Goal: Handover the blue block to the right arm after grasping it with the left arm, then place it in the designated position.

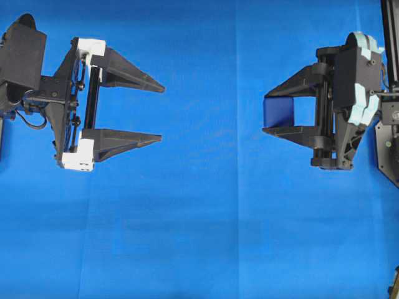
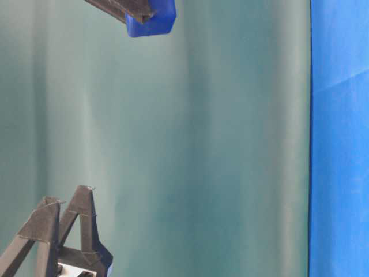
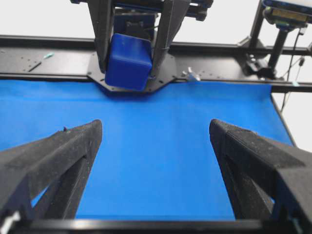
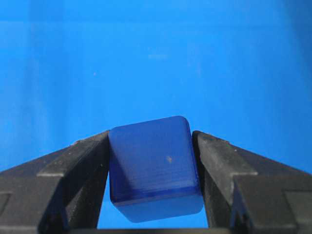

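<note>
While the blue block [image 4: 153,165] sat clamped between the two fingers of the right gripper [image 1: 267,114], the handover stood complete; item entries follow, each placed by reference to that block.

Blue block: dark-blue cube with rounded edges, a faint mark on one face. Held at the fingertips of the right gripper, one black finger [image 4: 78,183] pressed against each of two opposite sides, the cube's front face projecting slightly past the tips. In the table-level view the block [image 2: 151,22] hung clear of any surface.

Right gripper: all black, pale greenish parts behind it on the right arm [image 1: 358,87]. Jaws partly closed, set exactly to the block's width, gripping it.

Left gripper [image 1: 162,112]: black triangular fingers with white blocks at their bases, carried by the left arm [image 1: 25,68]. Well apart from the block, directly facing it across open cloth. Jaws spread fully wide, holding nothing; the left wrist view showed both fingers [image 3: 53,161] splayed with the block [image 3: 127,61] far ahead between them.

Blue cloth [image 1: 206,218]: lighter than the block, lying beneath it and spreading out to every side.
</note>
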### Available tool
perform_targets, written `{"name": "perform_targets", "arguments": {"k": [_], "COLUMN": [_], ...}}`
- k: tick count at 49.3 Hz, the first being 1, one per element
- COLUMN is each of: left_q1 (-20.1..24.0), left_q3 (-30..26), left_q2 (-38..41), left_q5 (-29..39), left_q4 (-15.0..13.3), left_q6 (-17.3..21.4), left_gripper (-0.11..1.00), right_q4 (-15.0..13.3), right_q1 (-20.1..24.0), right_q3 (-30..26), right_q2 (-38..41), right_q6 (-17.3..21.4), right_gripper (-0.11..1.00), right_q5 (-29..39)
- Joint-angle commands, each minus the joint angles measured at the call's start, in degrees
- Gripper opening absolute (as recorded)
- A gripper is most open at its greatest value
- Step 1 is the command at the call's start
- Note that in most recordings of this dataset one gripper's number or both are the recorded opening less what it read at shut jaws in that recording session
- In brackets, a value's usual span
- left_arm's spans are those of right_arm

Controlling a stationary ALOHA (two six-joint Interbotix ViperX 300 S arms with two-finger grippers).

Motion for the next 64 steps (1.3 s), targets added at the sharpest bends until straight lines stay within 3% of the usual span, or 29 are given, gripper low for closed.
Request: {"name": "perform_targets", "arguments": {"k": [1, 35, 47, 64], "left_q1": [0.2, 0.2, 0.2, 0.2], "left_q3": [-1.1, -1.1, -1.1, -1.0], "left_q2": [-0.7, -0.7, -0.7, -0.7], "left_q5": [-0.4, -0.5, -0.5, -0.3], "left_q4": [0.1, 0.1, 0.1, 0.1], "left_q6": [0.0, -0.1, -0.1, -0.1], "left_gripper": [0.93, 0.93, 0.93, 0.93], "right_q4": [0.1, 0.1, 0.1, 0.1], "right_q1": [0.1, 0.2, 0.1, -0.2], "right_q3": [-1.6, -1.5, -1.4, -0.2], "right_q2": [-0.2, 0.1, 4.9, 13.9], "right_q6": [-0.1, -0.2, -0.2, 0.1], "right_gripper": [0.47, 0.47, 0.47, 0.47], "right_q5": [-0.3, -0.3, -0.8, -10.1]}}
